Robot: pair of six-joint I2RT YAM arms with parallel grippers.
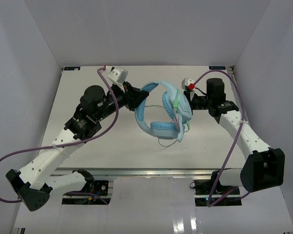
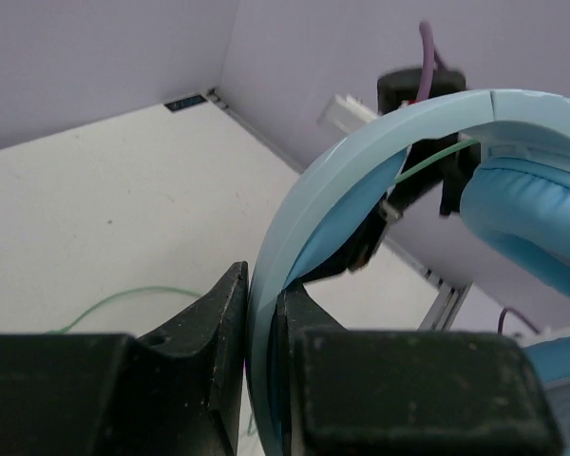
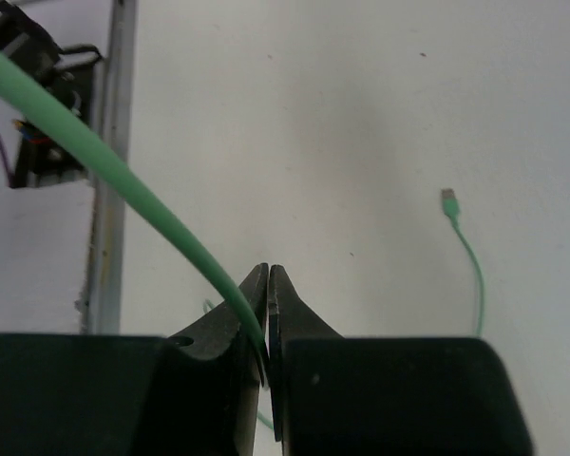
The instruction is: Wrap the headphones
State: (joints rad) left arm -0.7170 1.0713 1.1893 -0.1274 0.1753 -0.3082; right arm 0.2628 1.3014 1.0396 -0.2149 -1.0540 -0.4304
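In the left wrist view, the right edge cuts off one earcup of the light blue padded headphones [image 2: 380, 142], but we can see the stretch of headband pinched inside the left gripper [image 2: 261, 285]. The thin pale green cable [image 3: 104, 161] is cut off at the top left corner of the right wrist view, and its clamped part is hidden inside the right gripper [image 3: 268, 275]. From above, an earcup hides that gripper's tips, and the boom mic is too small for us to make out.

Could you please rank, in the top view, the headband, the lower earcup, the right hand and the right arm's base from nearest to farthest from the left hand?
1. Headband: clamped in the left hand.
2. Lower earcup: down and right of it.
3. Right hand: farther right, pinching the cable.
4. Right arm's base: near right corner.
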